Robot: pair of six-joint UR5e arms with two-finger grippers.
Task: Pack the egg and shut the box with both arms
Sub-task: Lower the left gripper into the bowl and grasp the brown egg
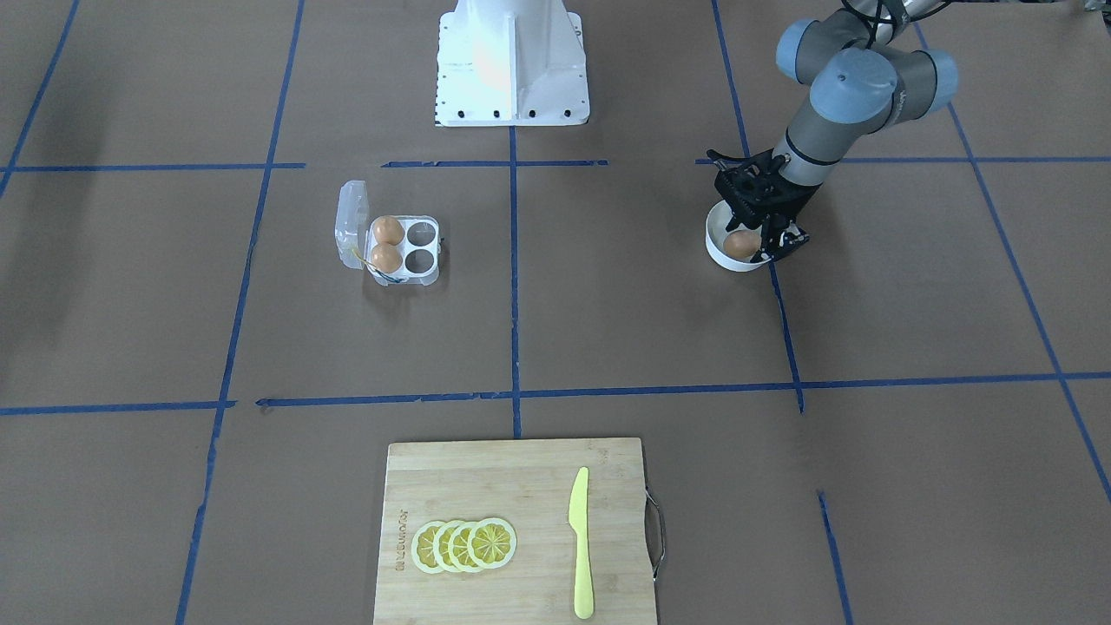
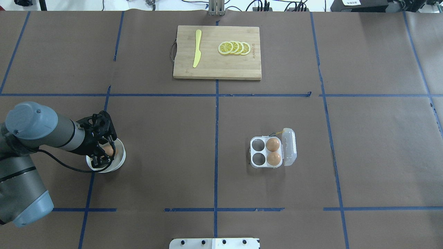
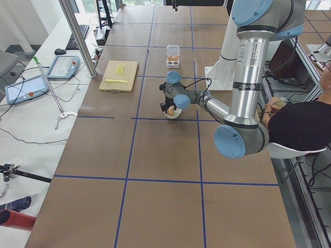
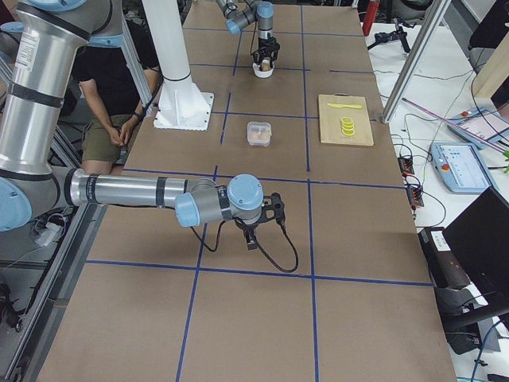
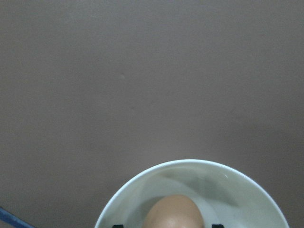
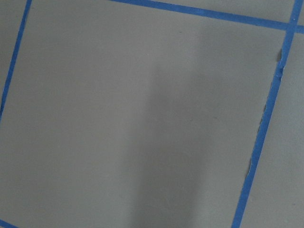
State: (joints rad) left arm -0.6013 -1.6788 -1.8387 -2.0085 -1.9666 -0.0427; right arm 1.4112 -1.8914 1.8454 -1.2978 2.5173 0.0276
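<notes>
A tan-brown egg (image 1: 740, 244) lies in a round white bowl (image 1: 716, 247). My left gripper (image 1: 752, 238) reaches down into the bowl, its jaws open on either side of that egg; the left wrist view shows the egg (image 5: 172, 213) with a gap to each fingertip. The clear four-cup carton (image 2: 264, 152) stands open, its lid (image 2: 289, 146) folded back, with two eggs (image 2: 272, 144) in the cups beside the lid and two cups bare. My right gripper (image 4: 266, 212) hovers over bare table far from the carton; it is open.
A wooden cutting board (image 2: 217, 65) with lemon slices (image 2: 234, 48) and a yellow plastic knife (image 2: 197, 48) lies at the table's far side. The white pedestal (image 1: 510, 61) stands at the robot's side. A seated person (image 3: 300, 124) is beside the table.
</notes>
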